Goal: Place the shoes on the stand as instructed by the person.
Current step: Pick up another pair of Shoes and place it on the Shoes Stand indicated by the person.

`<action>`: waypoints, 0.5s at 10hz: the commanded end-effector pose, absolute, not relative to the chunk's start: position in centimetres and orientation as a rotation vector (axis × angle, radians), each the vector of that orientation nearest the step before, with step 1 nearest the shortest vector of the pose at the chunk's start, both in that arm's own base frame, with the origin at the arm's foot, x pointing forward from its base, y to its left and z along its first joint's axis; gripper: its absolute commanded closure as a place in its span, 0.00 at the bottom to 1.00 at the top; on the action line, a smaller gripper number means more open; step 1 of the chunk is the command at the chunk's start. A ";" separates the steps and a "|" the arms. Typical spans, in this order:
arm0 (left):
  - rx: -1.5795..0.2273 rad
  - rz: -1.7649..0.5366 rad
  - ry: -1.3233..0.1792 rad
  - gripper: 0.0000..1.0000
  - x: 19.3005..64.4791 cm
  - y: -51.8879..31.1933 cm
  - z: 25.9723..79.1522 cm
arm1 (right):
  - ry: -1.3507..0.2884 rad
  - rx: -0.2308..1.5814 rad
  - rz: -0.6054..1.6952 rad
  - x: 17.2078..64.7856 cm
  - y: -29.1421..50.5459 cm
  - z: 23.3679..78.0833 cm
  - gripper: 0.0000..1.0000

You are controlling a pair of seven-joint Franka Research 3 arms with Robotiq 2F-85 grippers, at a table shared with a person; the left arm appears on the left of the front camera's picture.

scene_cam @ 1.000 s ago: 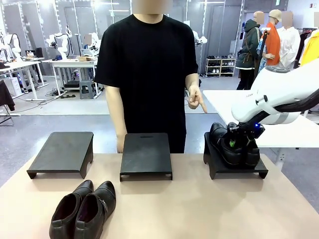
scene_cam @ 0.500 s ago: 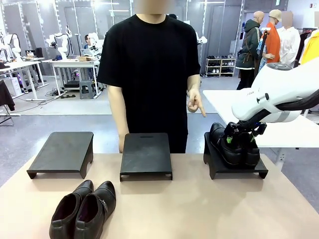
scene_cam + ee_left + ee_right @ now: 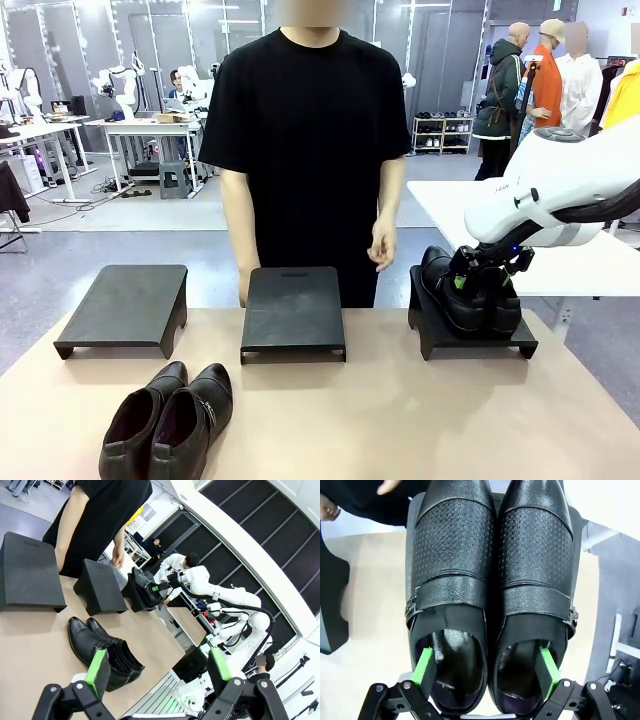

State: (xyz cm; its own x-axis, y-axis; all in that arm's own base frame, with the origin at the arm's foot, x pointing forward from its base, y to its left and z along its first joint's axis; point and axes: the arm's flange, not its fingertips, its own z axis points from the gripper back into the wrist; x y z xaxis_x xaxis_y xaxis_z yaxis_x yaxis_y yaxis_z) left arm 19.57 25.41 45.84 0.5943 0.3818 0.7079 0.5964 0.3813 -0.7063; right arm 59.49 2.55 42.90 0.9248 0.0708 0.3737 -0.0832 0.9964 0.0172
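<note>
A black pair of shoes (image 3: pixel 468 293) stands on the right stand (image 3: pixel 428 338). My right gripper (image 3: pixel 486 278) hangs open just above their heels. In the right wrist view its green pads (image 3: pixel 425 665) are spread over the two shoe openings of that pair (image 3: pixel 492 580), gripping nothing. The other, darker pair (image 3: pixel 170 420) lies on the table at the front left. In the left wrist view my left gripper (image 3: pixel 158 665) is open and empty off to the side of that pair (image 3: pixel 102 645). The person (image 3: pixel 310 140) stands behind the middle stand (image 3: pixel 293 310), with a hand (image 3: pixel 381 246) lowered at the side.
The left stand (image 3: pixel 125 305) and the middle stand are bare. The beige table (image 3: pixel 400 420) has free room at the front middle and right. A white table (image 3: pixel 440 205) stands behind the right stand. People and other work tables are farther back.
The person's hand, which was pointing down towards the right stand, has dropped to the side. My right gripper has stayed above the black pair.
</note>
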 end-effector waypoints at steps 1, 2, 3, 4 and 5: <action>-1.236 -0.180 -0.997 0.00 19.5 25.5 45.9 | -0.380 0.030 0.090 59.5 2.5 42.8 0.00; -1.236 -0.180 -0.997 0.00 19.5 25.5 45.9 | -0.380 0.030 0.090 59.5 2.5 42.8 0.00; -1.236 -0.180 -0.997 0.00 19.5 25.5 45.9 | -0.380 0.030 0.090 59.5 2.5 42.8 0.00; -1.236 -0.180 -0.997 0.00 19.5 25.5 45.9 | -0.380 0.030 0.090 59.5 2.5 42.8 0.00; -1.236 -0.180 -0.997 0.00 19.5 25.5 45.9 | -0.382 0.033 0.079 59.5 2.5 42.9 0.01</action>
State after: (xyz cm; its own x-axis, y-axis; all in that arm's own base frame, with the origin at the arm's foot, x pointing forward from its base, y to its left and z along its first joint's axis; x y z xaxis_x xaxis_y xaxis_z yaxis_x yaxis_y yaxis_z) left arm 19.57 25.41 45.84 0.5943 0.3818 0.7079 0.5964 0.3813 -0.7063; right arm 59.50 2.55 42.86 0.9250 0.0709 0.3733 -0.0833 0.9964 0.0172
